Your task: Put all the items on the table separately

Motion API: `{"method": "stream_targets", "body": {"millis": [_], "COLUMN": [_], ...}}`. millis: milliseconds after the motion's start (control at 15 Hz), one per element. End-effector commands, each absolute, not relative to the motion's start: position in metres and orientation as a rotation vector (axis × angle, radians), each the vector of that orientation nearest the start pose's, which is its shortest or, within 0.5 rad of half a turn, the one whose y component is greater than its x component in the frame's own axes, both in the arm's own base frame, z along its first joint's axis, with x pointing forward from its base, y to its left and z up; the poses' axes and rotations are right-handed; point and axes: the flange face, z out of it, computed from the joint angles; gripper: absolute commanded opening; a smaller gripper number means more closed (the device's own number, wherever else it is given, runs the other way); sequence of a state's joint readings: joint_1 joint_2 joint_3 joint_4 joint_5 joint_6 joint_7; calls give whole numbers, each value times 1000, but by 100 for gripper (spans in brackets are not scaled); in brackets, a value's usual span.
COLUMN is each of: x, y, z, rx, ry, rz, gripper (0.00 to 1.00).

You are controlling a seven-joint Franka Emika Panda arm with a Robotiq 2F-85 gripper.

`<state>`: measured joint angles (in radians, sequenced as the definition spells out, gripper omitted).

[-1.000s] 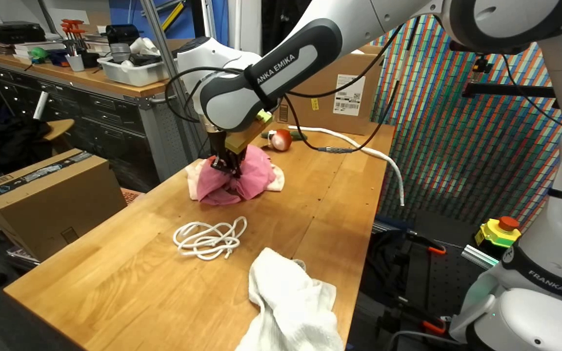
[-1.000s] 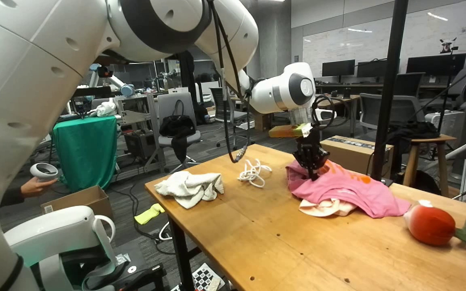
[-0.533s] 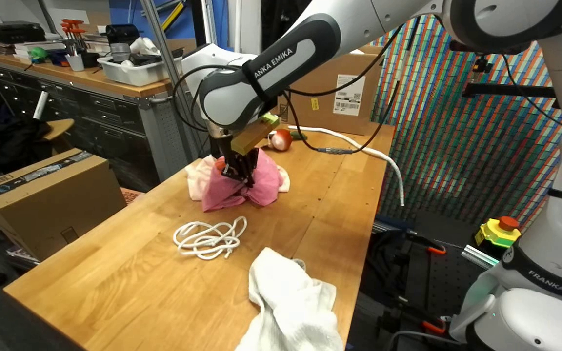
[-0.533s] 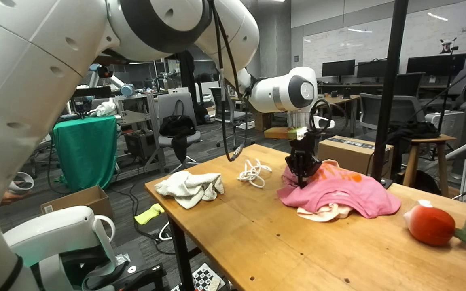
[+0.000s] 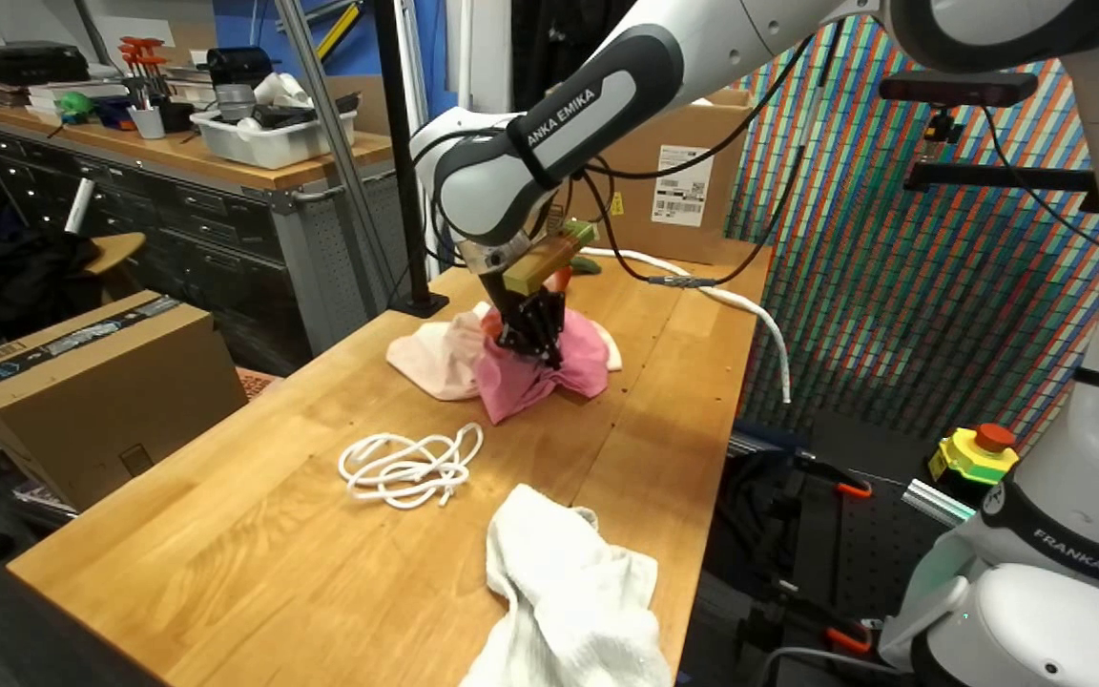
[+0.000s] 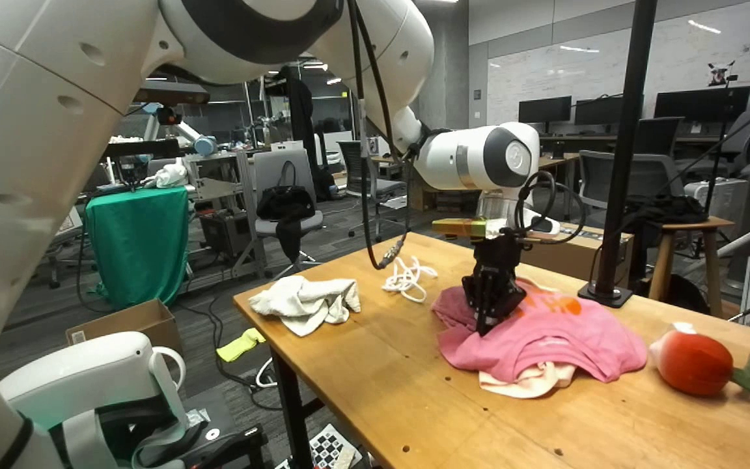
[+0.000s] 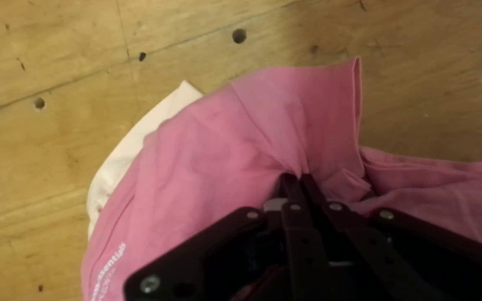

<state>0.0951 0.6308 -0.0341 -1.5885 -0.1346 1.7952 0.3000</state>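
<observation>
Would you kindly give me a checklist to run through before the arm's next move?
1. Jaws shut on the pink cloth: ok, fabric pinched between them.
2. Cream cloth clear of the pink cloth: not ok, it lies partly underneath.
3. Looped white rope lying apart: ok.
4. White cloth lying apart: ok.
5. Red toy not touching the pink cloth: cannot tell, their edges nearly meet.
6. Nothing else beneath the pink cloth: cannot tell, hidden.

In an exterior view, a whiteboard (image 6: 599, 75) ran along the wall (image 6: 512, 26) behind several monitors (image 6: 545, 111). A grey chair (image 6: 268, 174) stood on dark carpet (image 6: 333, 238).
</observation>
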Motion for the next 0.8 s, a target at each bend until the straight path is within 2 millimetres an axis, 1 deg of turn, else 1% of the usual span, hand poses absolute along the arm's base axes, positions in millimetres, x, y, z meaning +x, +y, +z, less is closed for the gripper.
{"method": "stream_targets", "body": {"millis": [0,267,467,733], "x": [614,584,560,532], "y": [-1,-29,-43,-60], "z": [251,257,258,253], "rx": [-3230,-3183,-3136,-3106], "ry": [404,501,593,704], "rz": [750,847,910,958], "gripper": [4,4,4,4]}}
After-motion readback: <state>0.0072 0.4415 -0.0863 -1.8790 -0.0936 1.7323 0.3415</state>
